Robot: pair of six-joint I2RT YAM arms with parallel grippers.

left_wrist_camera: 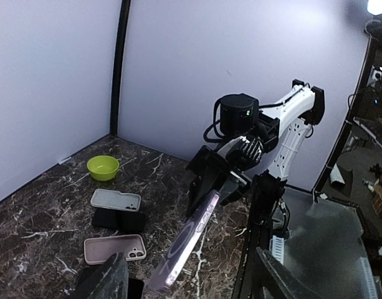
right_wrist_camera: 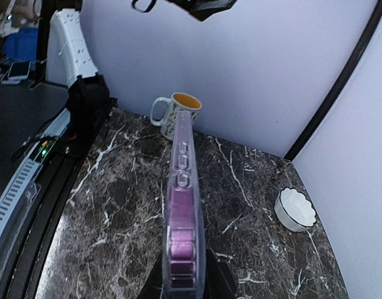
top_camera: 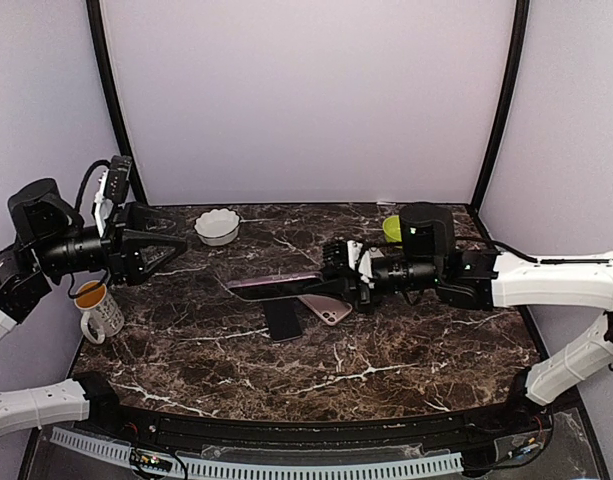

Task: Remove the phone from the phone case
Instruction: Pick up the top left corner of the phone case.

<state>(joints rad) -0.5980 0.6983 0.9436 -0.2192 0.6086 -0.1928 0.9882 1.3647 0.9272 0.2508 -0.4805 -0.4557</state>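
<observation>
Right tool [top_camera: 338,278] clamps case [top_camera: 276,287] mid-frame, phone [right_wrist_camera: 180,243] inside. Left tool [top_camera: 164,247] wide open, empty: should pinch free case edge, peel slowly.

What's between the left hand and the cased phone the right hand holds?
Nothing: in the top view the stretch from the left hand to the phone case is open, only bare marble table below. The white bowl sits farther back.

a dark brown marble tabletop [top_camera: 406,370] veined with white fills the floor of the booth. plain pale lilac walls [top_camera: 306,100] close it in behind and at both sides, with black posts [top_camera: 501,100] at the back corners. lighting is soft and even.
</observation>
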